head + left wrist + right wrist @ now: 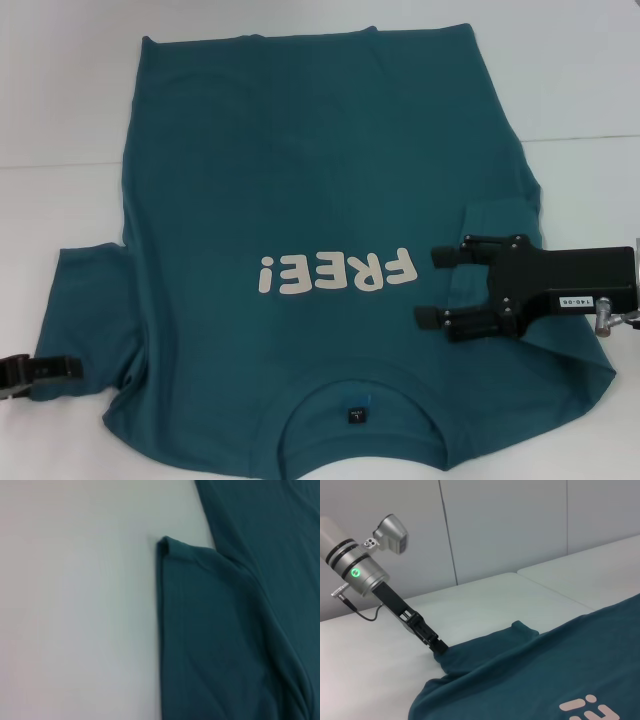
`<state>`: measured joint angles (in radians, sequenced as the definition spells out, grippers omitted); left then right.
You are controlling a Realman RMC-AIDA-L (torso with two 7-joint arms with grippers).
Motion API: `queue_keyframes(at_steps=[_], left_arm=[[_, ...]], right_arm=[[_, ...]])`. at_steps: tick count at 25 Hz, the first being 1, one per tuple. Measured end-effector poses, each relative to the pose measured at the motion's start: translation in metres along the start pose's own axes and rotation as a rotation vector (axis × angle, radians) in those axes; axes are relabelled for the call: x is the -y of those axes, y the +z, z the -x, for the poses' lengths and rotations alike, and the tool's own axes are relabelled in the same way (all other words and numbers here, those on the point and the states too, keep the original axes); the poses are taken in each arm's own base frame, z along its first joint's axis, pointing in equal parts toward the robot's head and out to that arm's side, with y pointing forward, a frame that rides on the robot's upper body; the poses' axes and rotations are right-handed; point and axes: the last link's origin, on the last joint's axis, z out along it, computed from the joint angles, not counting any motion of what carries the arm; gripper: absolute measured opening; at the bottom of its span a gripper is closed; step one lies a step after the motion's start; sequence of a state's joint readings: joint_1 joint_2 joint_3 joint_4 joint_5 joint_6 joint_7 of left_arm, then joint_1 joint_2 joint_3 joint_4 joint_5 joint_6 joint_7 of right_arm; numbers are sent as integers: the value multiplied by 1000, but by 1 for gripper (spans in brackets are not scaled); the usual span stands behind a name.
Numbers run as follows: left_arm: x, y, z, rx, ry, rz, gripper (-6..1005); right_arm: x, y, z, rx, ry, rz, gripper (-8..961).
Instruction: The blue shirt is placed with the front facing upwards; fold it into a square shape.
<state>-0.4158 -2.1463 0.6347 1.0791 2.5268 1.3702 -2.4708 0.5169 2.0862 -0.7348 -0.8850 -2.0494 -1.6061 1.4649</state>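
On the white table [60, 60] I log the blue shirt [320, 180] flat, print up; right gripper [433, 287] spread above its folded-in sleeve, left gripper [72, 371] pinching the other sleeve, presumably for folding inward.

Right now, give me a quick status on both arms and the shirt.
Right end effector open over folded-in right sleeve. Left end effector at left sleeve edge. Blue shirt front up, not square yet. Nothing in the way.

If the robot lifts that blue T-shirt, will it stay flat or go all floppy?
Probably floppy: the dark teal-blue cotton T-shirt already wrinkles near its collar. Its folded-in sleeve under the right pincer suggests it bends easily. It looks thin, so likely light.
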Motion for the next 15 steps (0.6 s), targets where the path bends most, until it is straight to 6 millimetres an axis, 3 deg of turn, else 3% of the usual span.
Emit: queue_keyframes(at_steps=[15], left_arm=[[-6, 7, -1, 16, -6, 25, 840]], right_arm=[[0, -1, -1, -1, 0, -1, 927]])
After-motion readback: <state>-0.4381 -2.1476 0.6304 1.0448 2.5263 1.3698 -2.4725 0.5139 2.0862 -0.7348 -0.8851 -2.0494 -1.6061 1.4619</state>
